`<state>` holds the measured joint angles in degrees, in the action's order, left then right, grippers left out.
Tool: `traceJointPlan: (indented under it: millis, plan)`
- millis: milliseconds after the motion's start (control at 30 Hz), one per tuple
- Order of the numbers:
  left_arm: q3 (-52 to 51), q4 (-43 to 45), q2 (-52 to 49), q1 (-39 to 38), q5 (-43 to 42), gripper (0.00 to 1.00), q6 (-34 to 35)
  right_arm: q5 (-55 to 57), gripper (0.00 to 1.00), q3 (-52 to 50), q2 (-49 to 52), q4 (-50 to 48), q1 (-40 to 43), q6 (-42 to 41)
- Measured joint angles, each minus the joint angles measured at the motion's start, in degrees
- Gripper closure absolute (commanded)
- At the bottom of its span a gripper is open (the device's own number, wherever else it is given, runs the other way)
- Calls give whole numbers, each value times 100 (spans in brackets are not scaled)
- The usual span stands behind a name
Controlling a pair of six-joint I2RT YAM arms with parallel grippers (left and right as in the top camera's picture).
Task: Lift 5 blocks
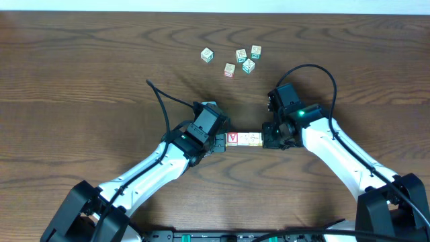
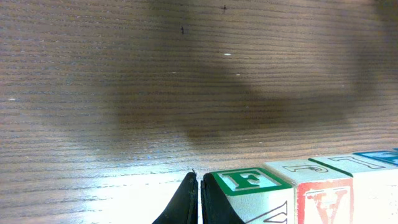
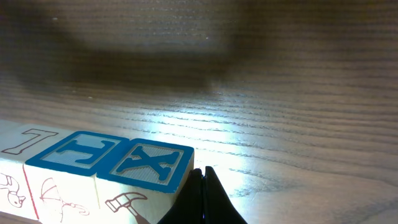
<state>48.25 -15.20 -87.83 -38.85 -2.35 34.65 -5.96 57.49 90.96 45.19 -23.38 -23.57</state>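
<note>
From overhead, the left gripper (image 1: pixel 222 140) and the right gripper (image 1: pixel 267 139) are facing each other near the middle of the table (image 1: pixel 80 60). The row of blocks (image 1: pixel 243 139) is lying in a straight line between them, with a red V face showing toward its left end. Each gripper is pressing on one end of the row. Five loose cubes (image 1: pixel 240 55) are sitting well apart from it, toward the far edge. In the left wrist view, the left gripper (image 2: pixel 198 186) is showing its two fingers shut together with nothing between them. They are touching the side of the F block (image 2: pixel 249 182), the green-topped end of the row, which is running off to the right. In the right wrist view, the right gripper (image 3: pixel 203 180) is likewise closed tight on nothing and is resting against the X block (image 3: pixel 152 163), whose top is blue like its neighbour's. Whether the row is resting on the table or hanging clear of it cannot be told.
</note>
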Motion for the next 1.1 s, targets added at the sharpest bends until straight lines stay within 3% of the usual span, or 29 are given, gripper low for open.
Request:
traceJointPlan:
  millis: [1100]
  plan:
    - [0, -7, 229, 0, 109, 93, -59, -2, 99, 227, -17, 199, 0, 15]
